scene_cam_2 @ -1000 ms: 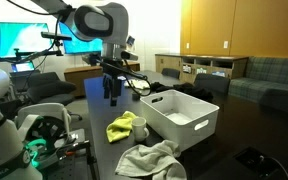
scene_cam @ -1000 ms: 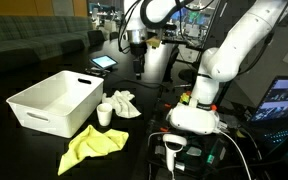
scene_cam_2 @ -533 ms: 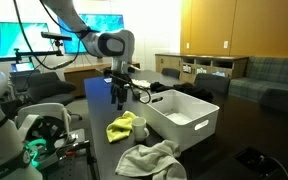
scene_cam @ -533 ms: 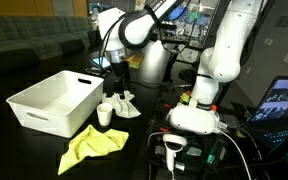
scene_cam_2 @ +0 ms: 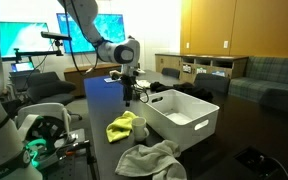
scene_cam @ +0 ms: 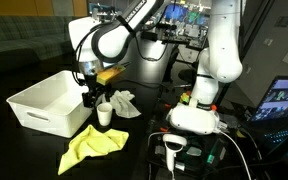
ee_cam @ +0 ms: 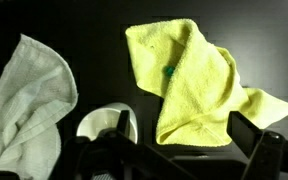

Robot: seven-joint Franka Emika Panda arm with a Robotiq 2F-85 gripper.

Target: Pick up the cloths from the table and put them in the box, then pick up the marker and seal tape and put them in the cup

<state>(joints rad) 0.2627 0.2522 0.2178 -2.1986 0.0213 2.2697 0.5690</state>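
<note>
Gripper [scene_cam: 91, 97] pts straight down over table [scene_cam: 24, 140], jaws wide apart, nothing held. Wrist view agrees: fingers [ee_cam: 267, 150] sit at the bottom edge of frame, far apart and clear of all items. Gripper hangs just above cup [scene_cam: 104, 114], near the bin [scene_cam: 46, 118] corner; contact w/ cup or bin not evident. Cup stands upright on table, just beside bin, mouth up in wrist view [ee_cam: 109, 125]. White cloth [scene_cam: 122, 102] lies crumpled on table beside cup, on the side away from yellow cloth; outside bin. Yellow cloth [scene_cam: 92, 145] lies spread on table on cup's near side, also outside bin, apart from white cloth. In wrist view cup is between the two cloths: white cloth [ee_cam: 29, 95] left, yellow cloth [ee_cam: 189, 75] right, partly folded over itself. Small teal speck [ee_cam: 169, 71] shows on yellow cloth; too small to ID. In an exterior view the gripper [scene_cam_2: 128, 97] is above table w/ bin [scene_cam_2: 174, 132] alongside, yellow cloth [scene_cam_2: 124, 127] bunched near bin wall, white cloth [scene_cam_2: 149, 158] heaped at the near end of the table.
</note>
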